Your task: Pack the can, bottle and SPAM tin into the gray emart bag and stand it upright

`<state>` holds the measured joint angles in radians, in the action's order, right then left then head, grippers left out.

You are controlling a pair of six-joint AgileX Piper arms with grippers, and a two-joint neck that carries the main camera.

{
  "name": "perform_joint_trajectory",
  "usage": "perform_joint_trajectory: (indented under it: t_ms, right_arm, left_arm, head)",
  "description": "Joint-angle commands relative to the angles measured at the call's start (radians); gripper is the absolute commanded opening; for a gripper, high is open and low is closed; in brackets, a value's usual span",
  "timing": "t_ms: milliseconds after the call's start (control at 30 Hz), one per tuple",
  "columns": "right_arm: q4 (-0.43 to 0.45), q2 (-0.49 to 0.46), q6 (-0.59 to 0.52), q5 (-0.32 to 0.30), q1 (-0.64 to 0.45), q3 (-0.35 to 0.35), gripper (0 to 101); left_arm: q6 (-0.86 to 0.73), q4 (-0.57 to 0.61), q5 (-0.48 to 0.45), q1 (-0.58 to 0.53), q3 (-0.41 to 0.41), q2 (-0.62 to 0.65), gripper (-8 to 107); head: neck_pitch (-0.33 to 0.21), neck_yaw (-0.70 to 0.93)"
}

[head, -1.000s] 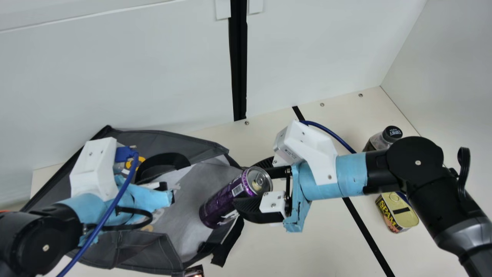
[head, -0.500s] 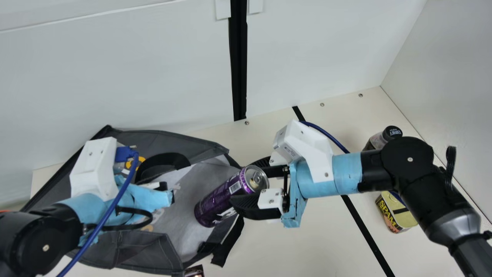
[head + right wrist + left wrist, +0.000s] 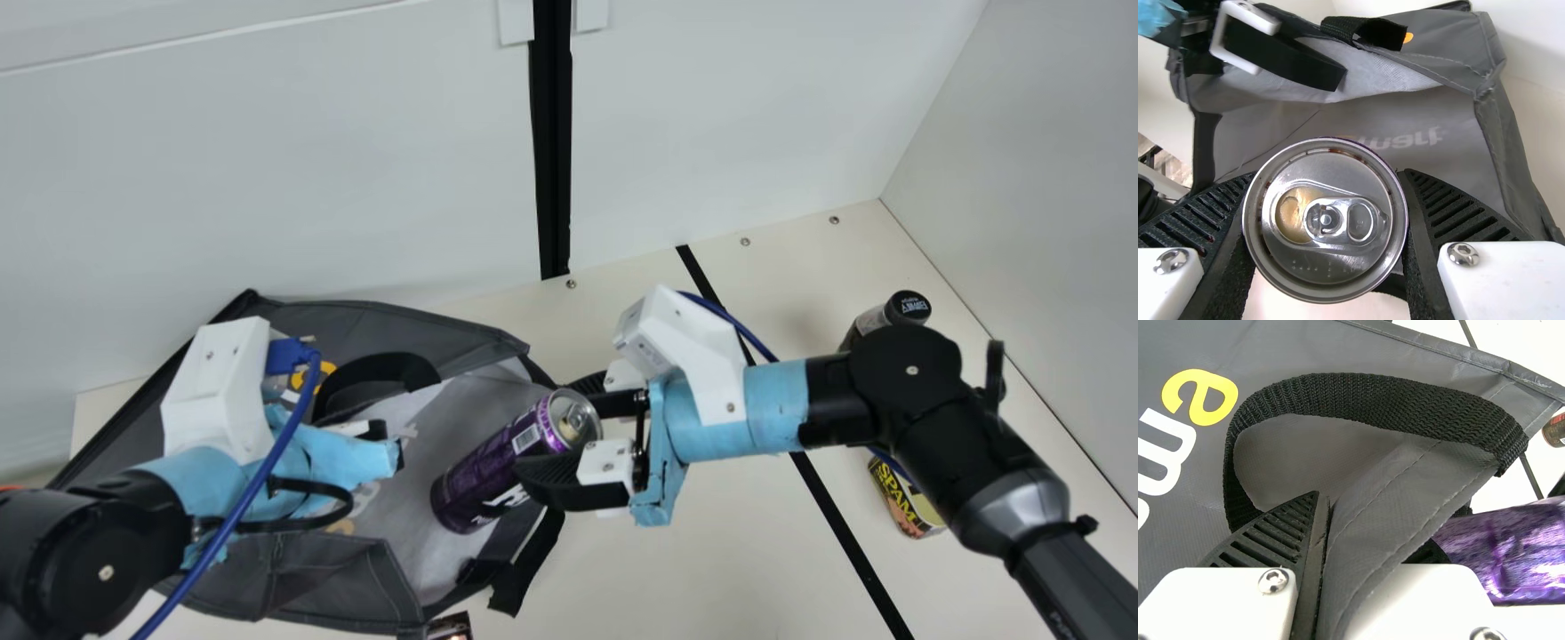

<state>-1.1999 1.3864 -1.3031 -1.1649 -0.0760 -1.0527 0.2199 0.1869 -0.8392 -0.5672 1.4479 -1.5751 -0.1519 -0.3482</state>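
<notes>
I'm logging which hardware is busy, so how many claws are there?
2: the left claw, pinching the gray bag beside a black handle, and the right claw, holding the purple can at the bag's mouth.

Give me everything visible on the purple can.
The can is a tall cylinder, shiny metallic purple with white lettering and a barcode. Its silver metal lid has a pull tab. The right gripper clamps it near the lid, between both fingers. It tilts, lid toward that gripper, base over the lining of the gray bag; can't tell if it touches the lining.
</notes>
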Motion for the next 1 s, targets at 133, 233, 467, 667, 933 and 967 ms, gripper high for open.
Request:
perform_joint_trajectory:
  t_ms: [133, 233, 467, 667, 933, 967]
  right_arm:
    - [-0.029, 0.028, -0.008, 0.063, 0.062, 0.011, 0]
    - [-0.044, 0.045, -0.013, 0.091, 0.091, 0.012, 0]
    - [-0.077, 0.089, -0.026, 0.154, 0.158, 0.009, 0]
    - [-0.100, 0.131, -0.036, 0.204, 0.214, 0.001, 0]
    - [-0.113, 0.191, -0.039, 0.260, 0.280, -0.025, 0]
    - [-0.113, 0.199, -0.037, 0.267, 0.288, -0.031, 0]
  left_arm:
    - [0.000, 0.000, 0.000, 0.000, 0.000, 0.000, -8]
    - [0.000, 0.000, 0.000, 0.000, 0.000, 0.000, -8]
    - [0.000, 0.000, 0.000, 0.000, 0.000, 0.000, -8]
    - [0.000, 0.000, 0.000, 0.000, 0.000, 0.000, -8]
    - [0.000, 0.000, 0.000, 0.000, 0.000, 0.000, -8]
    - [0.000, 0.000, 0.000, 0.000, 0.000, 0.000, -8]
  head:
    - [-0.023, -0.001]
    - [-0.023, -0.001]
    - [-0.023, -0.001]
    - [-0.023, -0.001]
    - [-0.023, -0.001]
    - [-0.023, -0.001]
